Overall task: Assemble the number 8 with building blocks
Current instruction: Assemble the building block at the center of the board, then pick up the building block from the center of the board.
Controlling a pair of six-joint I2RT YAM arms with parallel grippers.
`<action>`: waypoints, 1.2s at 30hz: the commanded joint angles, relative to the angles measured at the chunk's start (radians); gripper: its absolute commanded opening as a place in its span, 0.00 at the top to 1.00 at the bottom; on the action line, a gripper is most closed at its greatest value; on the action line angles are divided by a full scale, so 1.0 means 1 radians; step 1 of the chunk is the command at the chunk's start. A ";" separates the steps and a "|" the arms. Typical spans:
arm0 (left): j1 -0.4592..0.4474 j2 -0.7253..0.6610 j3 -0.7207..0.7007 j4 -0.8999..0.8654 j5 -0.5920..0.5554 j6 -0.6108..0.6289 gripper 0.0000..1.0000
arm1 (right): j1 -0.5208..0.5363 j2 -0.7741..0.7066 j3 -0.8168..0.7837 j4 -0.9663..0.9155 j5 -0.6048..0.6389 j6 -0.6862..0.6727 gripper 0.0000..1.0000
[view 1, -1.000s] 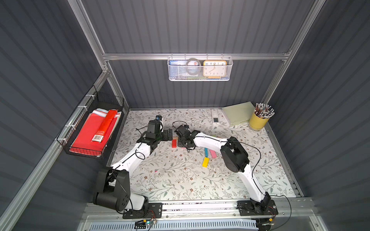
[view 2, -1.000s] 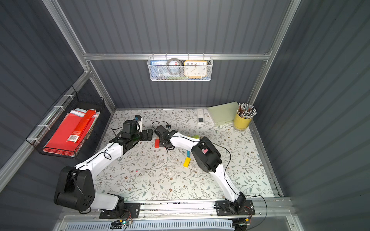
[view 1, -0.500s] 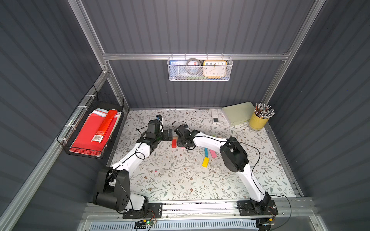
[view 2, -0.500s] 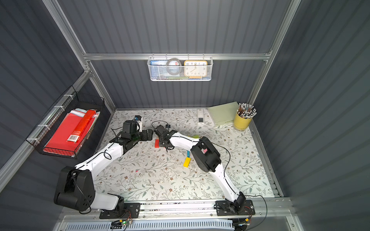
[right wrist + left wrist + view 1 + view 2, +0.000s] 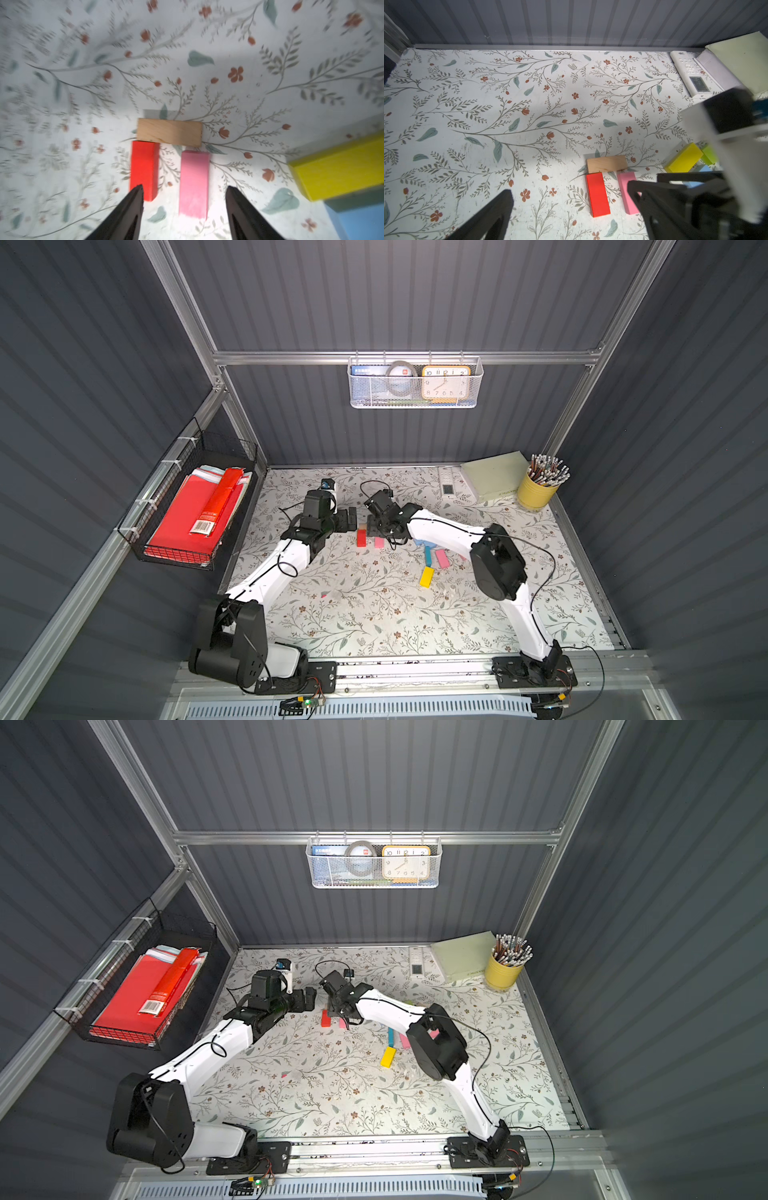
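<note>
Right wrist view: red block [image 5: 143,168], pink block [image 5: 194,182] lie parallel, ends toward crosswise tan block [image 5: 169,133]; left jaws, right jaws spread.

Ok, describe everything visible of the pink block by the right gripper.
The pink block is a flat, matte-painted rectangle, apparently wood, lying flat on the floral table. It runs parallel to the red block, a gap between them, one end at the crosswise tan block. The right gripper stands open astride it, not touching.

Arm links [image 5: 270,576]: were white, smooth, rounded shells.
Joints [image 5: 496,568]: were bulky black housings.
Cables [image 5: 554,566]: were thin, black, loosely looped.
</note>
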 commanded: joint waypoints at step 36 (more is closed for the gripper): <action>-0.454 0.583 0.564 -0.211 0.076 0.176 0.06 | -0.490 -0.715 -0.806 0.009 -0.196 -0.288 0.27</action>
